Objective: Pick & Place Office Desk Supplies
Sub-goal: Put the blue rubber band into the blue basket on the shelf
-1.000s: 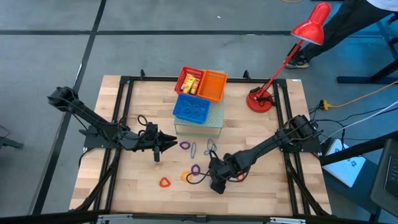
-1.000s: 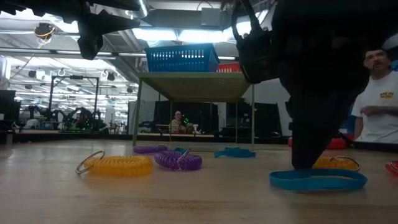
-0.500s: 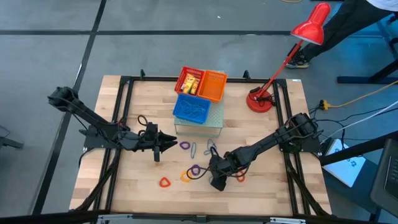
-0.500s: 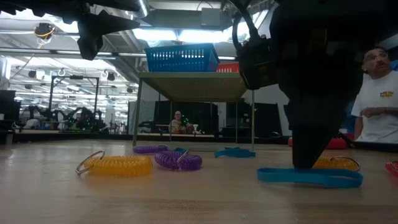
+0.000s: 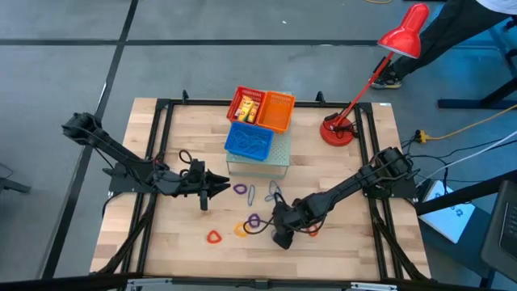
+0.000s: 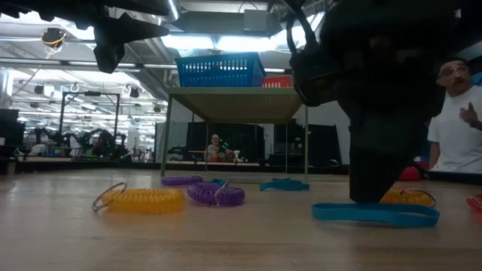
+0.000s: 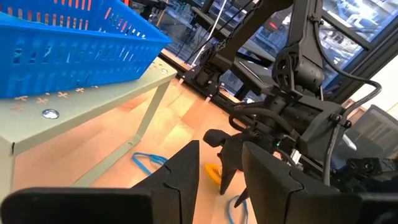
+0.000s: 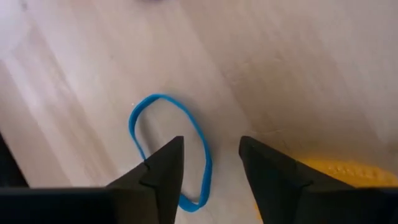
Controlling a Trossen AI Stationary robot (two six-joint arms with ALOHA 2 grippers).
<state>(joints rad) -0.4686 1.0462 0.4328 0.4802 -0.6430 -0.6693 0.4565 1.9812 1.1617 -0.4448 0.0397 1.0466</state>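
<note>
Supplies mostly unsorted, we judge. Right tool [image 8: 208, 165] spread, fingers astride one side of a blue loop [image 8: 163, 134] lying flat on the table [image 5: 347, 242], nothing pinched yet. Left tool [image 5: 212, 187] hangs off to the left over the wood, fingers part-spread, empty. Loose loops counted from above: two purple [image 5: 241, 189], one orange [image 5: 241, 229], two red [image 5: 214, 237], about two blue-grey [image 5: 250, 194]; count uncertain where the arm covers. Yellow blocks [image 5: 249, 107] already in the red basket [image 5: 239, 99]; orange basket [image 5: 279, 111] looks bare, blue basket [image 5: 250, 141] holds blue items we cannot count
</note>
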